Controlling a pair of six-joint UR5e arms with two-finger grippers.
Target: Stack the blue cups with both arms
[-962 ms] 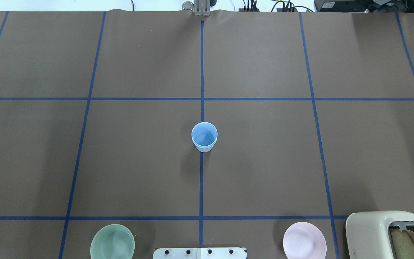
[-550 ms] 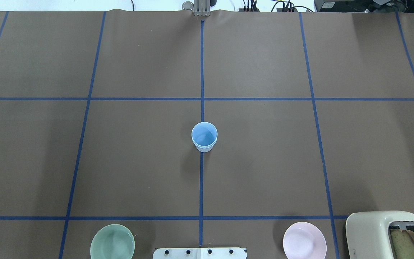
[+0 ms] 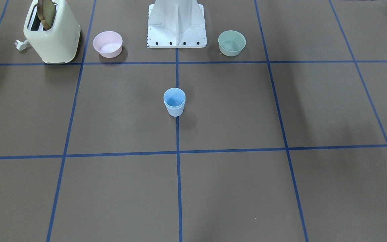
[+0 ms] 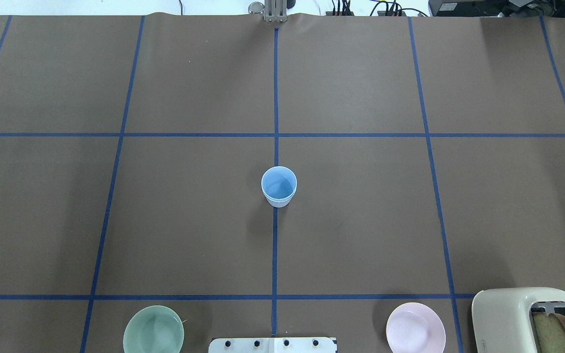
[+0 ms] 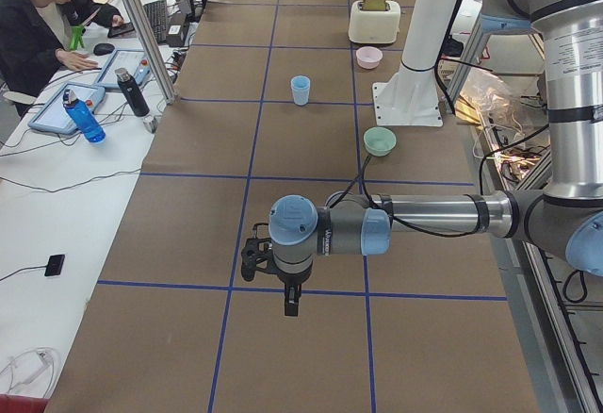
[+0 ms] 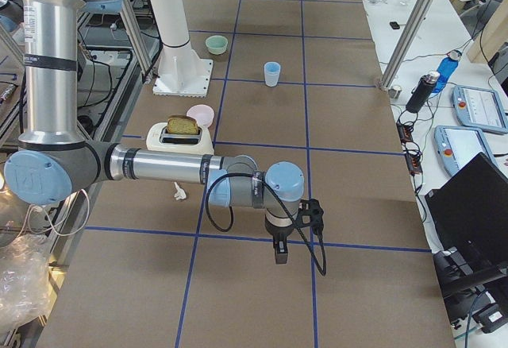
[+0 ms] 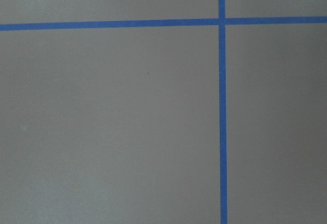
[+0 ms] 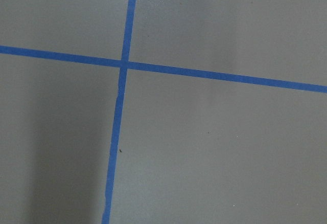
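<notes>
The blue cups [image 4: 279, 186] stand upright at the table's middle on the centre tape line, one nested in the other, with a second rim showing just under the top one. They also show in the front view [image 3: 174, 102] and both side views [image 5: 301, 90] [image 6: 272, 73]. My left gripper [image 5: 288, 302] hangs over the table's left end, far from the cups; I cannot tell if it is open or shut. My right gripper [image 6: 279, 253] hangs over the right end, also far away; I cannot tell its state. Both wrist views show only brown paper and blue tape.
A pale-green bowl [image 4: 153, 336] and a pink bowl [image 4: 415, 333] sit either side of the white base pedestal [image 3: 176, 23]. A cream toaster [image 4: 518, 318] holding bread stands at the near right. An operator [image 5: 42, 17] sits at a side desk.
</notes>
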